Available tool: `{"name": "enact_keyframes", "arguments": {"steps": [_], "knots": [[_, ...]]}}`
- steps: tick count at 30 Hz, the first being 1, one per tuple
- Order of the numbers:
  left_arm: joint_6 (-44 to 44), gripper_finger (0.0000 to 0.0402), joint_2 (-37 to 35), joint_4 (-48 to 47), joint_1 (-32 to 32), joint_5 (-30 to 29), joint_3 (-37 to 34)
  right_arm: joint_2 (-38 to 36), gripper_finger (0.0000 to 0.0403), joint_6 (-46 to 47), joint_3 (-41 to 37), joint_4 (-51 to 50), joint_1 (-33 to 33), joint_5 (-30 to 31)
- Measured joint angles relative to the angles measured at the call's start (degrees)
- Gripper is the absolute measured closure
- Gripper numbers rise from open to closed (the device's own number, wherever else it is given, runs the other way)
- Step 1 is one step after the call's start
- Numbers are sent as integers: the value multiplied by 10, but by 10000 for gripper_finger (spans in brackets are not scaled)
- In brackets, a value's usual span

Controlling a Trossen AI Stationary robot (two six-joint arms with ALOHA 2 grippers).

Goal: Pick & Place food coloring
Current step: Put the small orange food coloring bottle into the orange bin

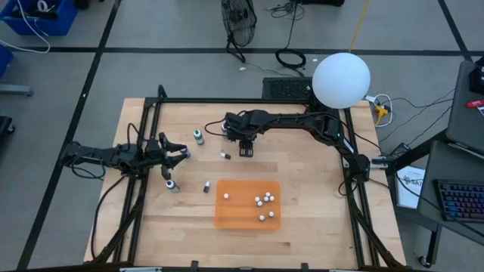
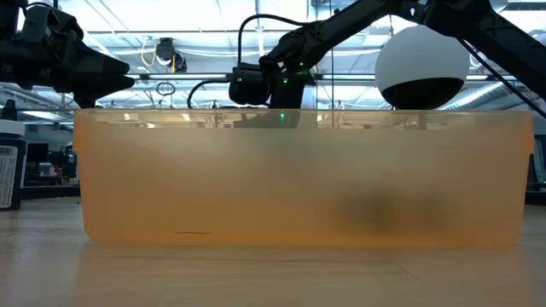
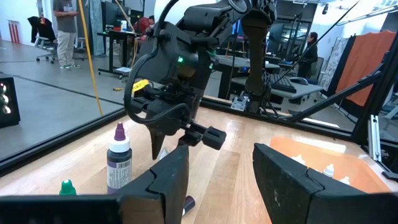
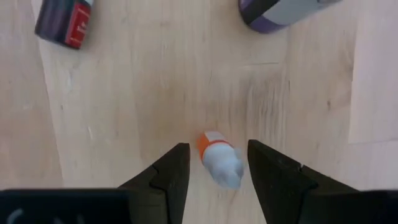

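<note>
— Where did the right gripper (image 1: 246,150) stand, and what lay at it?

— Over the middle of the table (image 1: 325,227), pointing down. In its wrist view a small bottle with an orange band (image 4: 219,160) stood upright on the wood between the two parted fingers (image 4: 169,171), touching neither. It gripped nothing.

— And the other bottles?

— A dark bottle with a red label (image 4: 62,23) lay at about ten o'clock from that one, and a purple one (image 4: 283,12) at one o'clock. From above, a teal bottle (image 1: 198,136) stood at nine o'clock from the right gripper, and another bottle (image 1: 172,185) stood just beside the left gripper (image 1: 178,156), which hung open and empty near the table's left edge.

— Room to move?

— Bare wood all round the small bottle. The orange tray (image 1: 227,219), holding small white-capped bottles (image 1: 265,200), sat at six o'clock from the right gripper, well apart.

— Any writing?

— A label on the purple bottle (image 3: 119,163) in the left wrist view, but I could not read it.
</note>
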Motion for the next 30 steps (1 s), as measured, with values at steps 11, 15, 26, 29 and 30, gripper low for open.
{"name": "enact_keyframes", "arguments": {"steps": [11,15,26,29,30], "knots": [[0,220,0,0,0,0,0,-1,254,11,0,6,0,-15],[0,220,0,0,0,0,0,-1,253,13,0,7,0,-32],[0,220,0,0,0,0,0,-2,259,13,-5,13,0,-32],[0,220,0,0,0,0,0,-2,259,13,-23,26,0,-32],[0,220,0,0,0,0,0,-2,259,13,-28,27,0,-32]]}}
